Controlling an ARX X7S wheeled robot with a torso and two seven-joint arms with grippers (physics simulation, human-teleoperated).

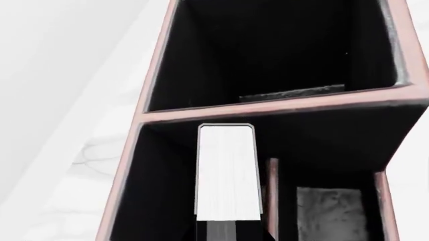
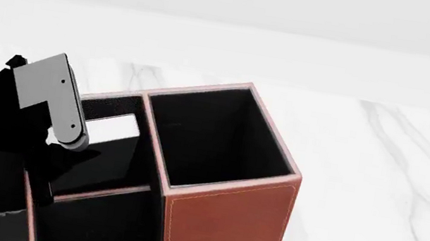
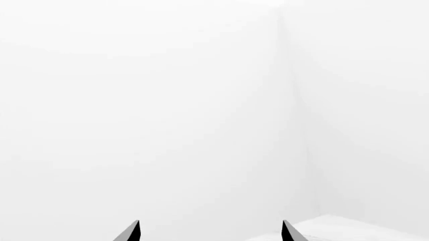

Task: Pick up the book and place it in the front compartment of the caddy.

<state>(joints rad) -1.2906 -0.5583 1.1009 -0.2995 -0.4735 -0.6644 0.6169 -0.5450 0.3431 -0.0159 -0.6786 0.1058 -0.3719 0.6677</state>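
Note:
The reddish-brown caddy (image 2: 225, 224) fills the lower left of the head view. In the left wrist view I look down into its black-lined pockets (image 1: 150, 75). The book (image 1: 226, 170) shows its white page edges and stands upright inside the front compartment (image 1: 161, 201), beside the low crossbar (image 1: 272, 193). My left gripper (image 1: 226, 230) is shut on the book's near end. In the head view the left arm (image 2: 48, 95) hangs over that pocket, with the book's white edge (image 2: 113, 119) showing beside it. My right gripper (image 3: 210, 232) is open and empty, facing blank white.
The square end pocket (image 2: 216, 140) lies to the right of the front compartment. The shallower pocket (image 1: 332, 211) lies beyond the crossbar. The white marble table (image 2: 384, 184) extends to the right of the caddy and behind it.

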